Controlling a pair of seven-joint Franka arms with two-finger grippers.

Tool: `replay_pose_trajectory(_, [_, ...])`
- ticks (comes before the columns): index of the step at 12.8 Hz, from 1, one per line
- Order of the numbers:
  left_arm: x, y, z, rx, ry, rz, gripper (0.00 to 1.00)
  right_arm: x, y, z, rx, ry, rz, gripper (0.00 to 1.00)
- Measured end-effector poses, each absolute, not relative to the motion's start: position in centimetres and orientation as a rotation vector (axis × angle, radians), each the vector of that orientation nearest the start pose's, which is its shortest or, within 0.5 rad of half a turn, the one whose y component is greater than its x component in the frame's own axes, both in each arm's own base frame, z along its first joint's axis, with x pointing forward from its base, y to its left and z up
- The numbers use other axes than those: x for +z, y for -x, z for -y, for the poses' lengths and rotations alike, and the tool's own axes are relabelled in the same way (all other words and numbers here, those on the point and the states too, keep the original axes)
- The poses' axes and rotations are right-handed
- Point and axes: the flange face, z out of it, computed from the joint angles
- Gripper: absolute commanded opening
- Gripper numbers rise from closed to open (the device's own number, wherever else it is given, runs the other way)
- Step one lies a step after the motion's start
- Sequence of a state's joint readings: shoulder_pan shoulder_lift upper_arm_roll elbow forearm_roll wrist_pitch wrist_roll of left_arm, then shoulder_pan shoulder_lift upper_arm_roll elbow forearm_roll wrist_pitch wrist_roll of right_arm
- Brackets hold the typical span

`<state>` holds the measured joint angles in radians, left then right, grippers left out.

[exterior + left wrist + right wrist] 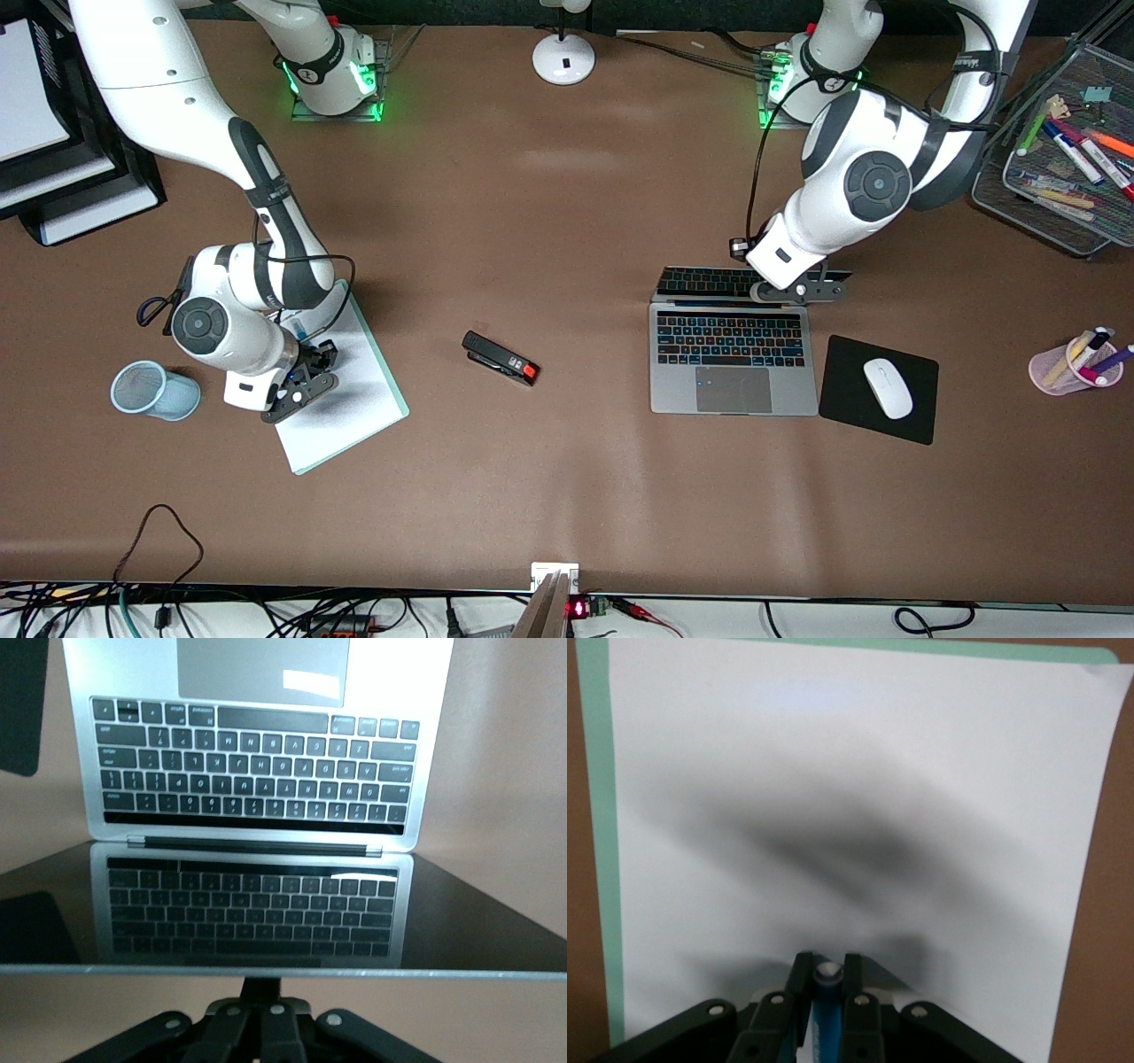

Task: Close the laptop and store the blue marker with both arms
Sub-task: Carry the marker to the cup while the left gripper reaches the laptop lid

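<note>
The laptop (pixel 733 394) lies open toward the left arm's end of the table, its lid (pixel 709 282) tipped back from the keys. My left gripper (pixel 800 290) is shut and empty, its fingertips against the lid's top edge from the back. In the left wrist view the gripper (pixel 263 988) sits just under that edge, and the dark screen (pixel 257 908) mirrors the keyboard (pixel 257 771). My right gripper (pixel 306 377) is low over a white notepad (pixel 354 408) and shut on the blue marker (pixel 827 1010), whose pale end shows between the fingers (pixel 802 979).
A blue mesh cup (pixel 155 390) stands upright beside the notepad. A black stapler (pixel 500 357) lies mid-table. A white mouse (pixel 888 387) sits on a black pad (pixel 842 403). A pink pen cup (pixel 1076 365), a wire tray (pixel 1050 213) and a lamp base (pixel 563 58) stand around.
</note>
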<state>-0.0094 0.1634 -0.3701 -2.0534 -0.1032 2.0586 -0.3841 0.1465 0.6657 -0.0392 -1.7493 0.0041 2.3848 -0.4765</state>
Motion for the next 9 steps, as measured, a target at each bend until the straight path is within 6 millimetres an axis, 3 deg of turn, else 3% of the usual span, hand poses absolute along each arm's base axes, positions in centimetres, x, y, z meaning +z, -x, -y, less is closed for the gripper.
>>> replay_pose_trajectory(2, [35.7, -52.3, 20.9, 0.242, 3.211, 0.083, 0.00, 20.0, -66.4, -7.0, 0.019, 3.028, 0.909, 0.00])
replay_pose_trajectory(4, [36.2, -53.0, 20.7, 0.101, 3.171, 0.005, 0.00, 22.6, -67.4, -6.1, -0.001, 3.037, 0.888, 0.00])
replay_pose_trajectory(7, [36.4, -53.9, 20.8, -0.040, 3.172, -0.033, 0.00, 29.3, -69.1, -3.4, 0.006, 2.996, 0.894, 0.00])
replay_pose_trajectory(9, [35.5, -54.6, 20.9, -0.094, 3.192, -0.031, 0.00, 33.4, -69.6, -1.0, -0.047, 2.928, 0.945, 0.00])
